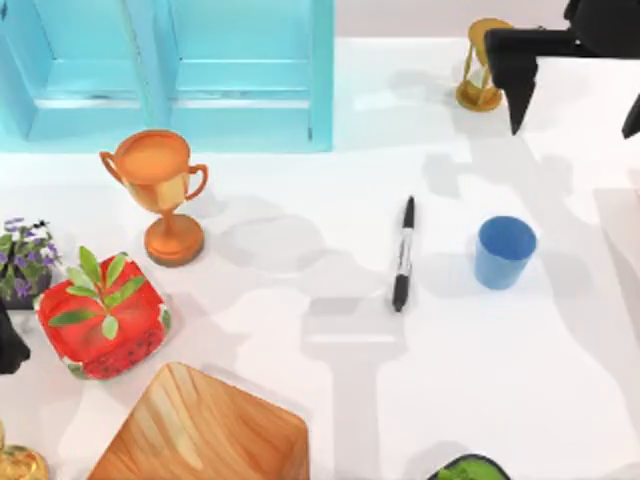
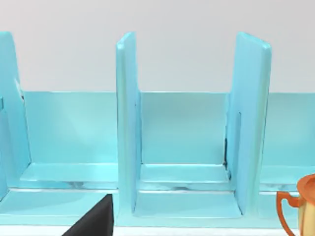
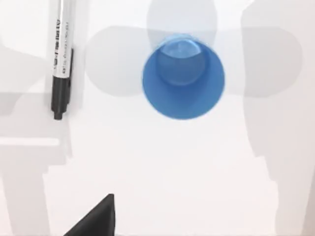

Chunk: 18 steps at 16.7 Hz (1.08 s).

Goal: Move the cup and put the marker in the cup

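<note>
The light-blue cup (image 1: 505, 250) stands upright right of the table's middle, and from straight above its inside (image 3: 183, 76) looks bare. The black marker (image 1: 403, 253) with a white band lies flat to the cup's left, running front to back; it is seen again as the marker (image 3: 62, 59). My right gripper (image 1: 575, 100) hangs open at the back right, above and behind the cup, holding nothing. One of its fingertips (image 3: 96, 221) shows in its wrist view. My left arm (image 1: 8, 345) is parked at the left edge, with one fingertip (image 2: 96, 221) set off to the side.
A turquoise rack (image 1: 170, 70) spans the back left. An orange trophy (image 1: 165, 195), a red planter (image 1: 102, 315), a purple flower pot (image 1: 22, 255) and a wooden board (image 1: 200, 430) crowd the left. An hourglass (image 1: 482, 65) stands by the right gripper.
</note>
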Tool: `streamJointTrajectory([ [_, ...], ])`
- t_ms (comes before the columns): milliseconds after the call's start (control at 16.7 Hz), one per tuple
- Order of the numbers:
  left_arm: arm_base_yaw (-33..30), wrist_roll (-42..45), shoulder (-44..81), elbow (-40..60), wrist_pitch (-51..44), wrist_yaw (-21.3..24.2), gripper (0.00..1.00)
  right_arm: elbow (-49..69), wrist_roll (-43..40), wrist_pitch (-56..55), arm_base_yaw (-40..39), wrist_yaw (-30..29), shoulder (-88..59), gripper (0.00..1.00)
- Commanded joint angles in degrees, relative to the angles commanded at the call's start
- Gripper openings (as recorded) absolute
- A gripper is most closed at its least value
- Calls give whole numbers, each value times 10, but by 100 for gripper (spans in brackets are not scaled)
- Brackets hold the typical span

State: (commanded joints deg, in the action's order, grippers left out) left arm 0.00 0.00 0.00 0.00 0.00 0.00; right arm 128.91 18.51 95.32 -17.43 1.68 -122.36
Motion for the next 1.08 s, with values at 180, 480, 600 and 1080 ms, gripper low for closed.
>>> streamJointTrajectory([
  [180, 0, 0, 0, 0, 0, 0, 100, 40, 34, 12, -23, -11, -40, 100],
  [480, 0, 0, 0, 0, 0, 0, 100, 206, 154, 49, -99, -50, -213, 100],
  [600, 0, 0, 0, 0, 0, 0, 100, 271, 206, 63, -130, -67, -283, 100],
  [1080, 0, 0, 0, 0, 0, 0, 100, 345, 274, 75, -170, -89, -360, 100],
])
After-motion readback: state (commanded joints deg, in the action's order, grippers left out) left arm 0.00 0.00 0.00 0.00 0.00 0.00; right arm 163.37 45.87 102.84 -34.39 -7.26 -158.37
